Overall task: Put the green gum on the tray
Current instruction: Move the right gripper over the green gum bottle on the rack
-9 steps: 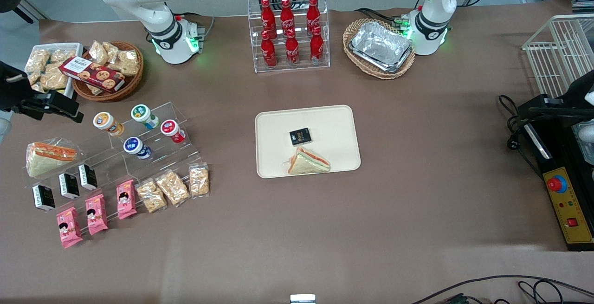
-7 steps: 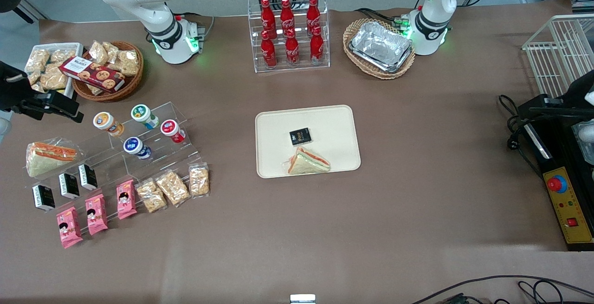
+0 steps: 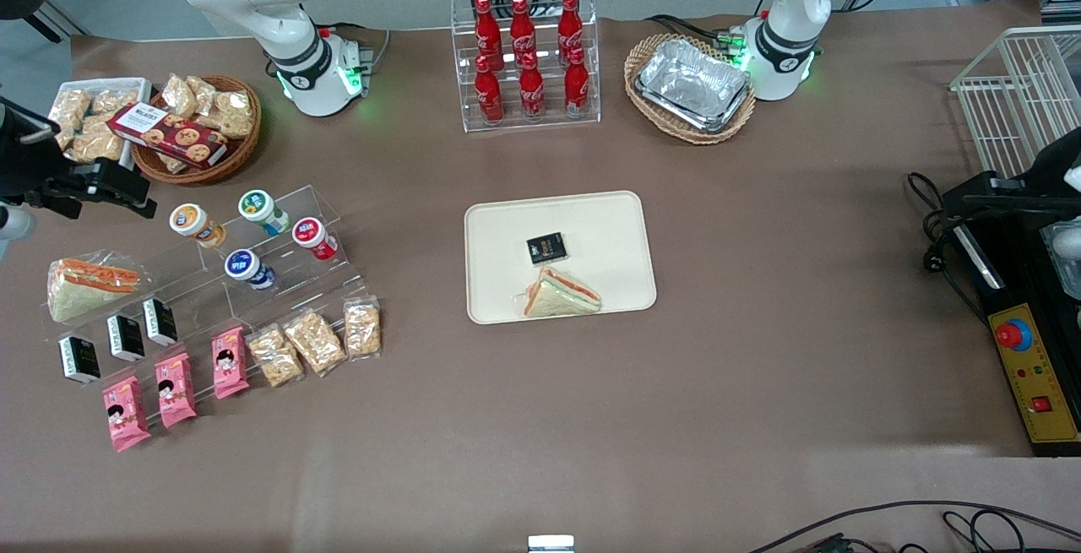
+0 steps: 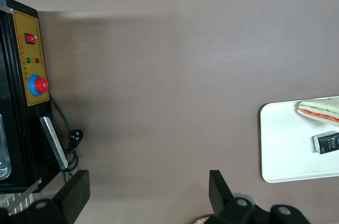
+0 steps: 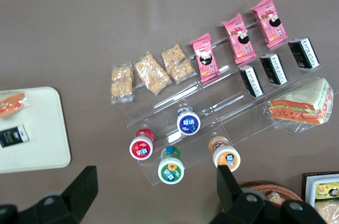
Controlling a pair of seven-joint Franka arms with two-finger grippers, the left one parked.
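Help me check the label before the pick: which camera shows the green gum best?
The right wrist view: the green gum appears large, lid up, on the clear rack, with the open gripper above it. The front view shows the gum smaller, and the gripper off toward the table edge. The left wrist view misses it.

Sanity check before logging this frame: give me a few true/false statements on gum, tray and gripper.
1. The green gum is on the tray. False: it stands on the clear stepped rack.
2. The tray holds a sandwich and a small black packet. True.
3. The gripper is shut on the green gum. False: open, hanging above the gum bottles, holding nothing.
4. The red gum is beside the green gum. True.
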